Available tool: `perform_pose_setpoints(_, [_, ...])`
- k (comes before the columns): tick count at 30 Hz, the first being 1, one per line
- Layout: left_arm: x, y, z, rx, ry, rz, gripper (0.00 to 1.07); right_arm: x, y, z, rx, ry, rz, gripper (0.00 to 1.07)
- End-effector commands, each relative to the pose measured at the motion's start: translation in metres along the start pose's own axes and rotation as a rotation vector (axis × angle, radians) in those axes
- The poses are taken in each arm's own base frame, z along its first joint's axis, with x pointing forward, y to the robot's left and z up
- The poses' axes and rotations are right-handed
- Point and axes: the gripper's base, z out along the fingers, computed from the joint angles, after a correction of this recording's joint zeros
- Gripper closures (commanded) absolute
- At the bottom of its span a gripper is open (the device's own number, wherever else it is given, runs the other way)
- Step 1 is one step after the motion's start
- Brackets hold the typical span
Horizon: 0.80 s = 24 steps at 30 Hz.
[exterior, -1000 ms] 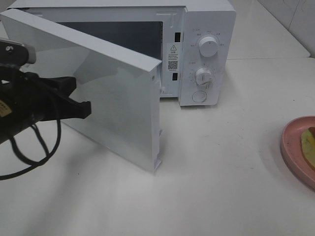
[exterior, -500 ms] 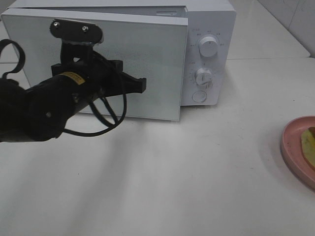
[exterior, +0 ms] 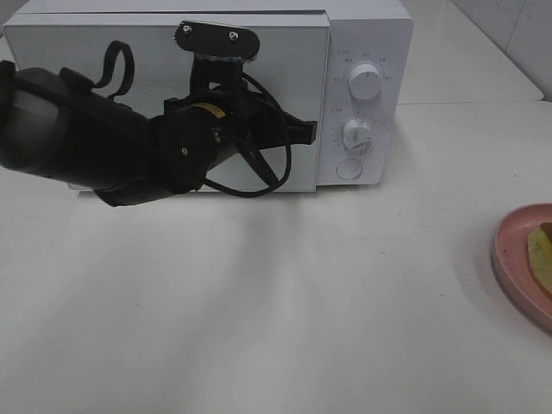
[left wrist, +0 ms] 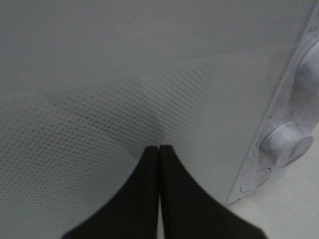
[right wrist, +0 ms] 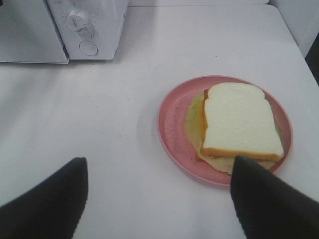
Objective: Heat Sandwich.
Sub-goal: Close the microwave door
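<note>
The sandwich [right wrist: 240,119], white bread over yellow cheese and pale filling, lies on a round pink plate [right wrist: 171,124] on the white table. My right gripper [right wrist: 159,162] hovers above the table near the plate, open and empty. In the high view only a sliver of the sandwich [exterior: 542,250] and part of the plate [exterior: 516,259] show at the right edge. The white microwave [exterior: 362,52] stands at the back with its door [exterior: 285,52] almost closed. My left gripper [exterior: 304,134] is shut, its tips [left wrist: 158,149] against the door's right side.
The microwave panel carries two knobs [exterior: 365,83] [exterior: 357,134] and a round button [exterior: 348,169], just right of my left gripper. The left arm's black body and cable [exterior: 112,147] cover much of the door. Open white tabletop [exterior: 285,302] lies between microwave and plate.
The microwave door, wide open a second ago, has swung nearly shut as my left arm pushed it to the right. The plate, sandwich and right gripper have not moved.
</note>
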Motion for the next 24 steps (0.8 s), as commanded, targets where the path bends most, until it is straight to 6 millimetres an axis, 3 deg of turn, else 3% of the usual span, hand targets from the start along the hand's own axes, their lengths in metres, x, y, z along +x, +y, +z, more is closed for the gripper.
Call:
perform_pose_setpoints(1, [-0.013,0.003,0.014,-0.055,-0.065,-0.020,1.07,0.002,0.000,-0.003,0.004,-0.034,-0.010,0.32])
perform_pose_setpoints(15, [-0.019,0.027,0.021,-0.170,-0.053,-0.023,1.07,0.002,0.000,-0.003,0.004,-0.034,-0.010,0.32])
perform_pose_setpoints(21, [-0.021,0.026,0.018,-0.157,-0.038,0.014,1.07,0.002,0.000,-0.003,0.004,-0.034,-0.010,0.32])
perform_pose_setpoints(24, [-0.026,0.020,0.006,-0.091,0.017,0.031,1.07,0.002,0.000,-0.003,0.003,-0.034,-0.010,0.32])
